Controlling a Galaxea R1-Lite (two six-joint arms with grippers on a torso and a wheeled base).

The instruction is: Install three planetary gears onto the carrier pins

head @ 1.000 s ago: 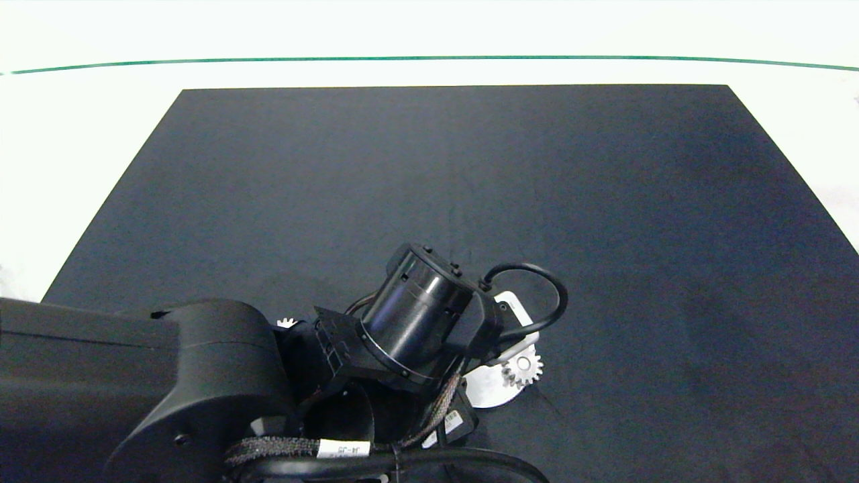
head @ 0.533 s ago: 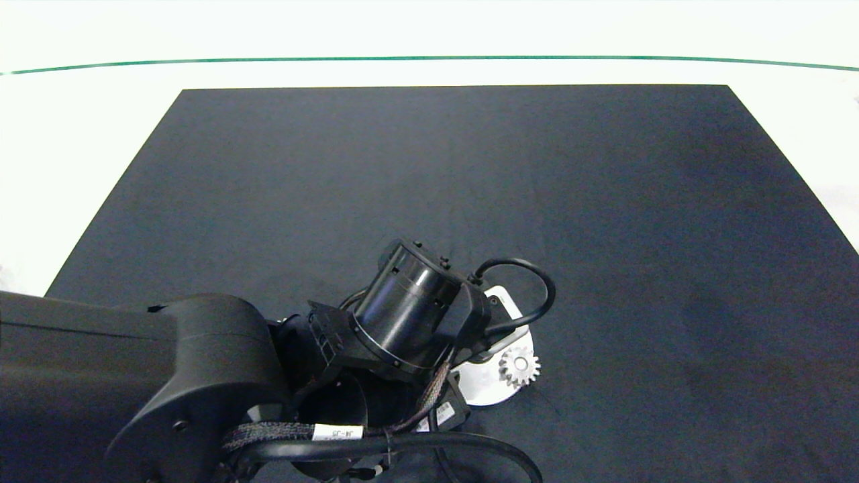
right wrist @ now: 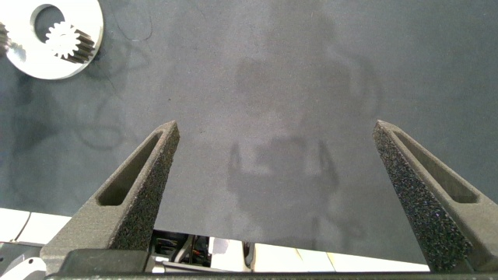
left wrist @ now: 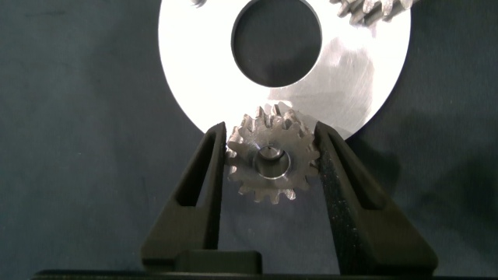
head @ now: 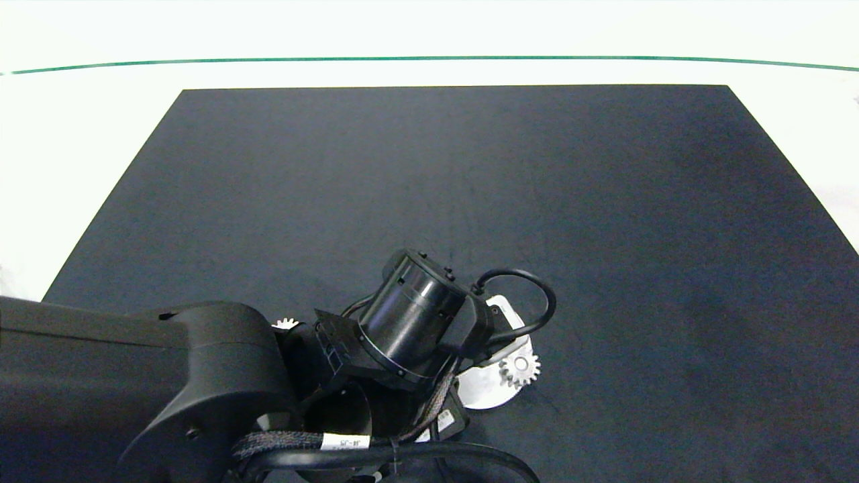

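Observation:
My left gripper (left wrist: 271, 134) is shut on a small silvery planetary gear (left wrist: 271, 165) at the rim of the white carrier disc (left wrist: 366, 85). A pale round end shows in that gear's centre hole. A second gear (left wrist: 372, 9) sits on the disc across its large hole; the head view shows this gear (head: 520, 367) on the disc (head: 493, 396) beside my left wrist. A third gear (head: 286, 323) peeks out on the mat behind the left arm. Other carrier pins are hidden. My right gripper (right wrist: 274, 128) hangs open above bare mat, away from the disc (right wrist: 31, 54).
A dark mat (head: 604, 201) covers the table, with a white border and a green line (head: 429, 58) at the far side. The left arm (head: 168, 389) fills the near left corner and hides most of the disc from above.
The left wrist swung slightly to the left, hiding the gear on the mat, then came back to about where it was. The disc and the gear on it barely shifted.

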